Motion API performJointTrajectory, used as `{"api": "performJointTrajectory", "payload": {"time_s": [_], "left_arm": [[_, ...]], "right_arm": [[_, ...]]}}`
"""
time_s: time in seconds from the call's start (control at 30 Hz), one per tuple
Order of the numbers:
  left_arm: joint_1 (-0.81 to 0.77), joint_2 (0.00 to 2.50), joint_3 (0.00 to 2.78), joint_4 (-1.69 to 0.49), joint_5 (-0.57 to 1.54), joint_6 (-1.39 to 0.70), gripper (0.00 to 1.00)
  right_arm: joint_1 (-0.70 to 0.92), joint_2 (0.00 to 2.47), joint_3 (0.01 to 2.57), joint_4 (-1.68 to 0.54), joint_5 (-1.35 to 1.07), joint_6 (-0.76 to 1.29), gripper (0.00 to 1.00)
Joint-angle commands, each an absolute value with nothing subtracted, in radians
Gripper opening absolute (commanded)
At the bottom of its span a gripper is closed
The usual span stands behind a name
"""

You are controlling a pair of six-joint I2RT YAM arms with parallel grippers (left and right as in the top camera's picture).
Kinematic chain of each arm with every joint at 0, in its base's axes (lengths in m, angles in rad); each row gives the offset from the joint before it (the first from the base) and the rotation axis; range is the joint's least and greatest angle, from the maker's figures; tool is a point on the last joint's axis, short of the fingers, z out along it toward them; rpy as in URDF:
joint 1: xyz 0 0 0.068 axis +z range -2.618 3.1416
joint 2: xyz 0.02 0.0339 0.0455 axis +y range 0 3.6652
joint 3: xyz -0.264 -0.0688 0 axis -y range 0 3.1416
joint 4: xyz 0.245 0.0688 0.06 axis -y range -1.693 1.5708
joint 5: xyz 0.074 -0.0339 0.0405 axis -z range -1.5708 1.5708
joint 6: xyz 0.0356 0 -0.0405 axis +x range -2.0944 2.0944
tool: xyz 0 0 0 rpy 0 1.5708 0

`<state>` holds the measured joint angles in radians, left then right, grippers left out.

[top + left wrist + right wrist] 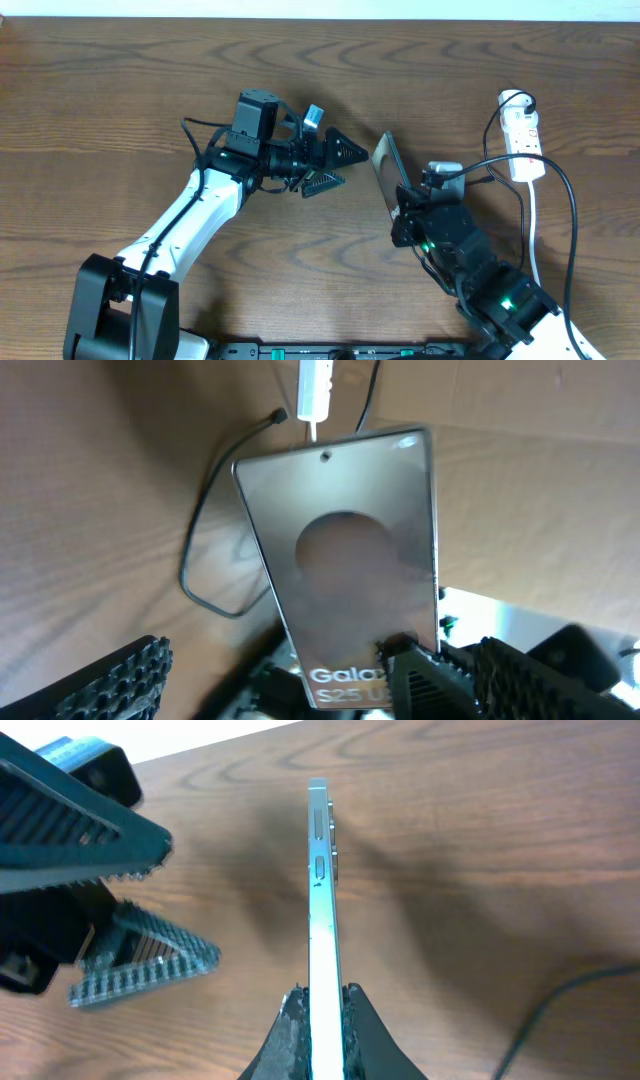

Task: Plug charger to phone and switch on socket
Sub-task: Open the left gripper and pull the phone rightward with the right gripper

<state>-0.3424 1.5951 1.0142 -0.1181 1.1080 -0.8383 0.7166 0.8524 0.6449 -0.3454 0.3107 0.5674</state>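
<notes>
Above tabletop centre: shiny grey-brown flat slab phone [388, 175], held up on edge, long axis 11-to-5 o'clock (overhead view).
Right tool [325, 1008]: pinching phone's lower end.
Left tool [355, 166]: spread, empty, just at phone's 9 o'clock.
Thin black charger cable [272, 420]: plug tip lies past phone, toward 3 o'clock; left arm is free and would probably have to reach around.

Overhead looks straight down, wrist views close, facing each other, sharing phone [345, 560]
</notes>
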Motion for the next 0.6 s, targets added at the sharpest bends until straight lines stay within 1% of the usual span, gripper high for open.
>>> {"api": "performJointTrajectory", "payload": {"time_s": [0.0, 0.2, 0.27, 0.4, 0.5, 0.57], "left_arm": [[-0.342, 1.584, 1.040, -0.118, 1.074, -0.639, 0.97], [-0.342, 1.584, 1.040, -0.138, 0.860, -0.604, 0.97], [-0.342, 1.584, 1.040, -0.165, 0.773, -0.583, 0.97], [-0.342, 1.584, 1.040, -0.228, 0.601, -0.557, 0.97], [-0.331, 1.584, 1.040, -0.238, 0.563, -0.542, 0.97], [-0.308, 1.584, 1.040, -0.239, 0.564, -0.535, 0.97]], "right_arm": [[0.714, 0.757, 0.687, -0.388, 0.330, 0.579, 0.01], [0.714, 0.587, 0.772, -0.582, 0.290, 0.612, 0.01], [0.714, 0.524, 0.797, -0.659, 0.268, 0.687, 0.01], [0.714, 0.441, 0.800, -0.744, 0.220, 0.835, 0.01], [0.714, 0.408, 0.800, -0.818, 0.193, 0.970, 0.01], [0.714, 0.405, 0.800, -0.844, 0.168, 1.011, 0.01]]}}
